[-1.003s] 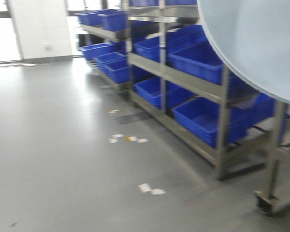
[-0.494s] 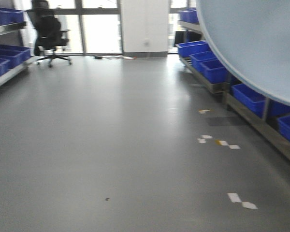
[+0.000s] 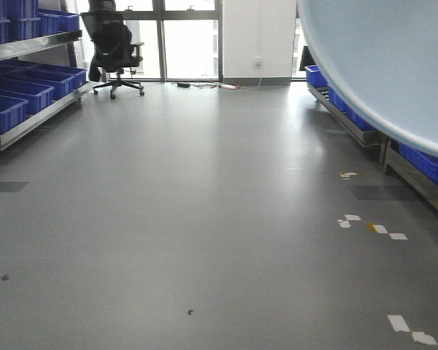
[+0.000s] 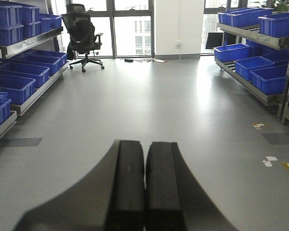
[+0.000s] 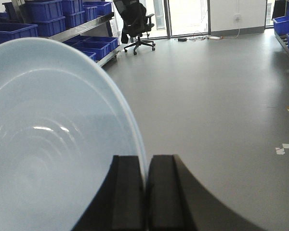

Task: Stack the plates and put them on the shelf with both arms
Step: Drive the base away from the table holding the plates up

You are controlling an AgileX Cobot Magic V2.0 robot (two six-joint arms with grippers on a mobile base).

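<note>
Front view has swung off the right shelf [image 3: 423, 186] onto open floor [image 3: 204, 219]; base turning, placement some way off. The right claw [image 5: 146, 163] pinches the plate [image 5: 53, 134] by its rim, upper right of the front frame. One or two stacked, unclear. The left claw [image 4: 145, 147] is pressed together, empty.

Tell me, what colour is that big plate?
Pale bluish-white, glossy and plain; the plate shows best in the right wrist view.

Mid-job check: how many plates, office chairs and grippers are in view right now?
Glossy pale bluish-white round plate: 1
Black wheeled office chair: 1
Black grippers: 2 (left gripper shut, empty; right gripper shut on the plate's rim)
Total: 4
</note>
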